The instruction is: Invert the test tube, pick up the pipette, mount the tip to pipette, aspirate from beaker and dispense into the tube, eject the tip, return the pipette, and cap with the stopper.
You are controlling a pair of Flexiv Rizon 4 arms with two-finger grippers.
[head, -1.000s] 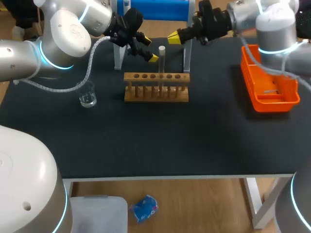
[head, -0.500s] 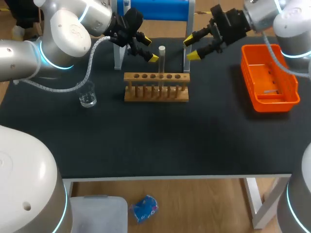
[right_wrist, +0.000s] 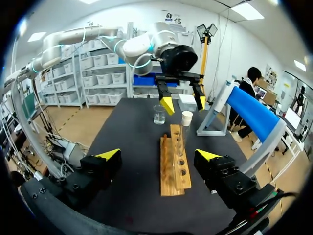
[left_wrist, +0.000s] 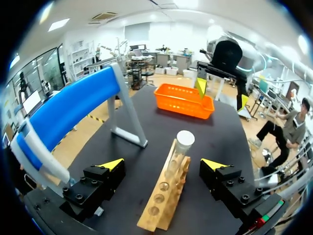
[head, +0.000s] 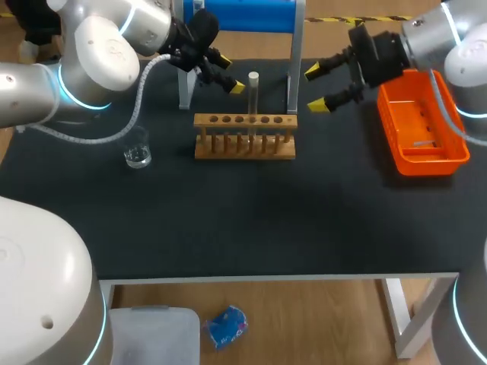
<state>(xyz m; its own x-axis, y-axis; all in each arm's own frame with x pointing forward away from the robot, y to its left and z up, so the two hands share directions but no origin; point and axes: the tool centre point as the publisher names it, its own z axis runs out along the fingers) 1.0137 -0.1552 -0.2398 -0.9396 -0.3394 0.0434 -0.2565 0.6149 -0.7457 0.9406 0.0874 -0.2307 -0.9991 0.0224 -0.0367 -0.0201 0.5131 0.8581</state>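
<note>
Fingers spread and empty, left gripper (head: 227,74) stays near the clear glass test tube (head: 253,95), and right gripper has drawn back from it to the right.

The right arm's black two-fingered tool (head: 315,87) draws back from the tall clear glass test tube (head: 253,99) standing in the wooden rack (head: 243,148). It swings rightward over the counter until it sits just beside the orange plastic basket (head: 430,162). Its yellow tips spread a little wider than half a second ago.
</note>
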